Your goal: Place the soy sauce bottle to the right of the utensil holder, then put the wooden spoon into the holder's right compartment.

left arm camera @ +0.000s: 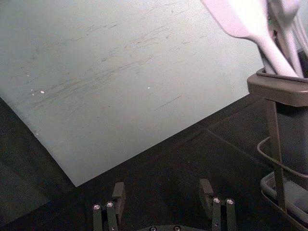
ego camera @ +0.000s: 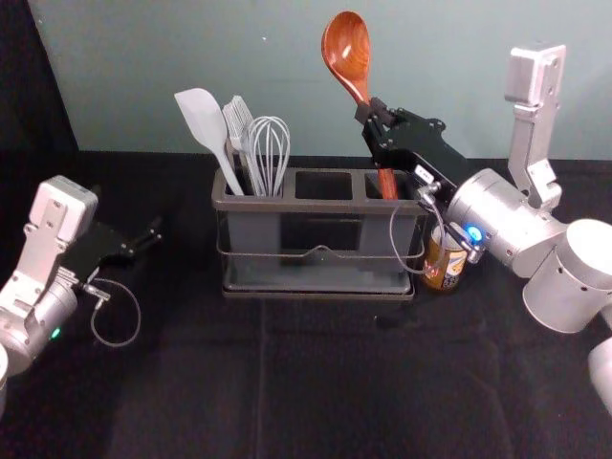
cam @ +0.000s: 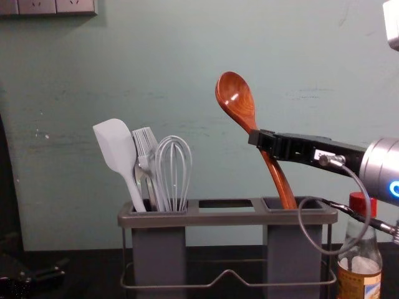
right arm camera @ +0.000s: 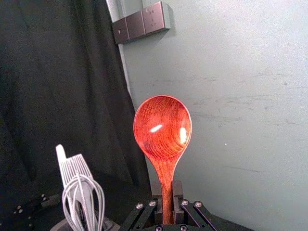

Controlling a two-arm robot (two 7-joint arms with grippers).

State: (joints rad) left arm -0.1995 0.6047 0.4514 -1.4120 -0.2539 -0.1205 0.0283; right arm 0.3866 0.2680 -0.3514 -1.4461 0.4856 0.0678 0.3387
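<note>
Over the right side of the utensil holder [ego camera: 320, 206], the wooden spoon [ego camera: 386, 184] stands with its round end up, tipping a bit to the left. The low end of its handle goes down into the right compartment [cam: 283, 249].

The right gripper [ego camera: 365, 111] is up above that compartment and has its fingers closed on the spoon's handle, just under the round part. In the right wrist view, the handle is pinched between the two fingers. The arm reaches in from the right side, with a gray cable [cam: 358, 180] hanging down in a loop.

Just beside the holder, on its right, the soy sauce bottle [cam: 360, 265] stands up straight. It has a red cap [cam: 362, 203] and a yellow and brown label.

On the other side, the left compartment [cam: 159, 255] holds a white spatula [ego camera: 207, 129] that leans left, a brush [cam: 145, 142] and a whisk [ego camera: 269, 153]. A thin wire rail [cam: 187, 286] goes along the front of the holder.

Well over to the left of the holder, the left gripper [ego camera: 153, 233] is by itself. Its fingers are spread wide apart, with nothing between them. Behind everything is a gray-green wall [cam: 187, 50], with a dark switch panel [right arm camera: 140, 23] on it.
</note>
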